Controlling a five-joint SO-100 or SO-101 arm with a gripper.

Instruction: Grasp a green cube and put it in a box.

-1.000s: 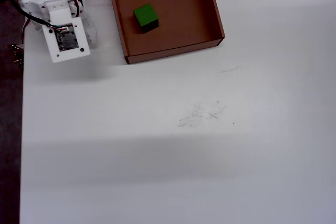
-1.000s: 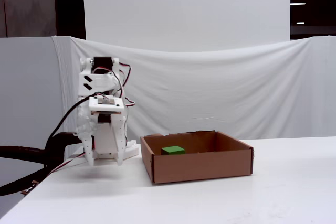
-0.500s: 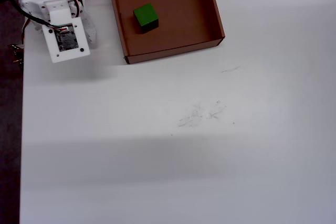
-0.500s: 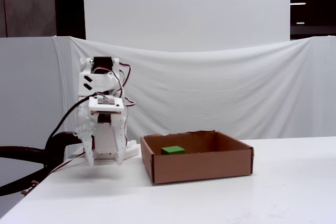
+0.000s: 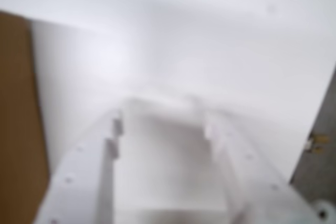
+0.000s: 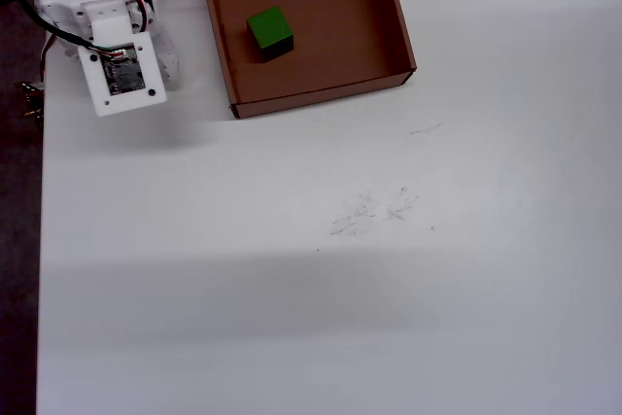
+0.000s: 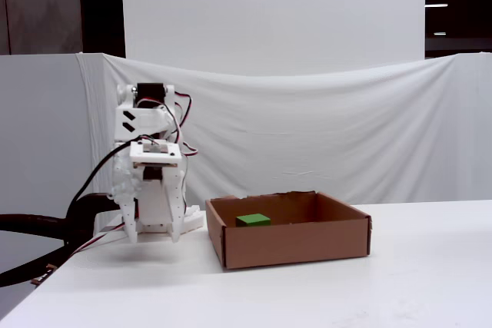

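One small bright green cube (image 6: 269, 31) is seen lying flat on the floor of the shallow brown cardboard box (image 6: 397, 22), in the upper middle of the overhead view. It sits toward the left part of the box floor and is not touched by any wall. In the fixed view the green cube (image 7: 253, 220) is seen low inside the box (image 7: 296, 246), just under the rim.

The white two-finger gripper (image 5: 160, 116) is seen from the wrist view, blurred, with its fingers spread well apart and nothing between them. In the overhead view the white arm (image 6: 117, 55) is folded at the upper left, just beside the left wall of the box.

The job looks done. Little can go wrong now. If the arm is swung toward the box, the light cardboard wall could be bumped, and the box could be pushed along the white table (image 6: 321, 269), cube and all.
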